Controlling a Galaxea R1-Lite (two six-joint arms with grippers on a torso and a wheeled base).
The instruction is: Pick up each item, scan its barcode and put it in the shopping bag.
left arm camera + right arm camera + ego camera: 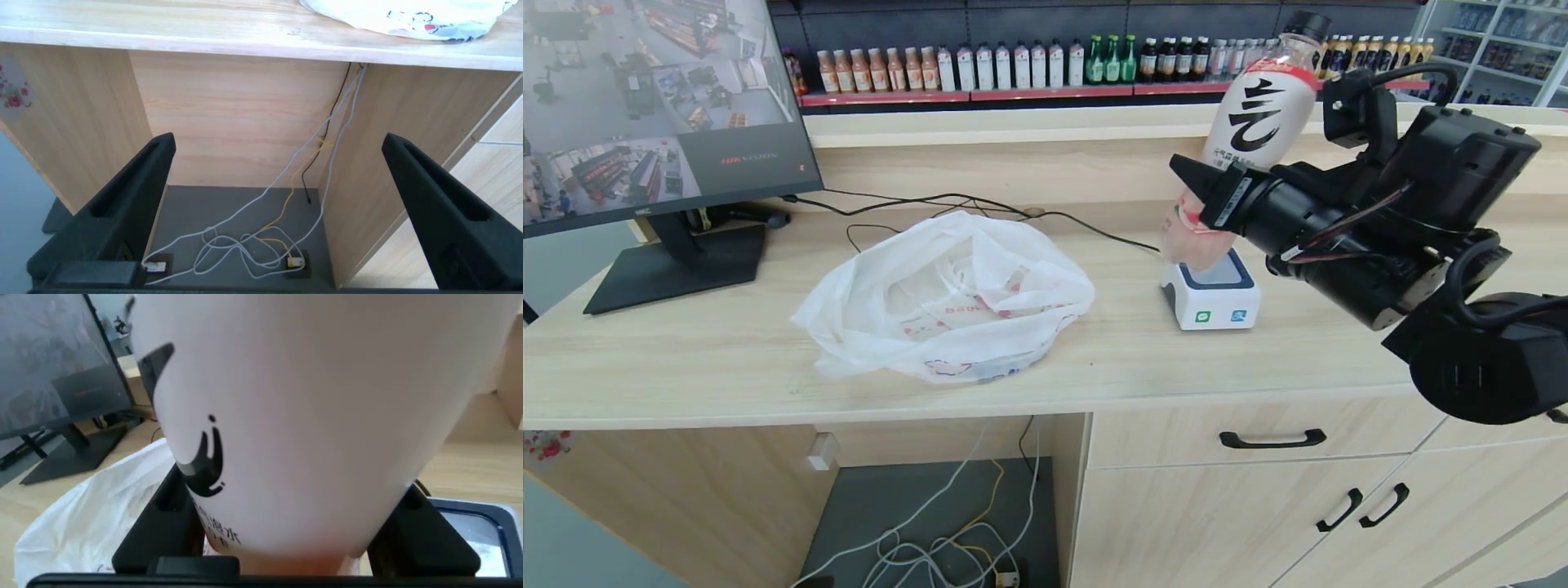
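Head view: the right jaws grasp the bottle (1258,114), which has a white label, black cap and pink drink. It is tilted over the scanner (1213,298), right of the shopping bag (947,298). Left wrist view: the left jaws are spread wide below the table (163,24). Right wrist view: the label sits between the jaws.

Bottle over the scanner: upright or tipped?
Tipped. The bottle leans with its cap up toward the robot's right and its base low over the scanner, clamped in the right gripper.
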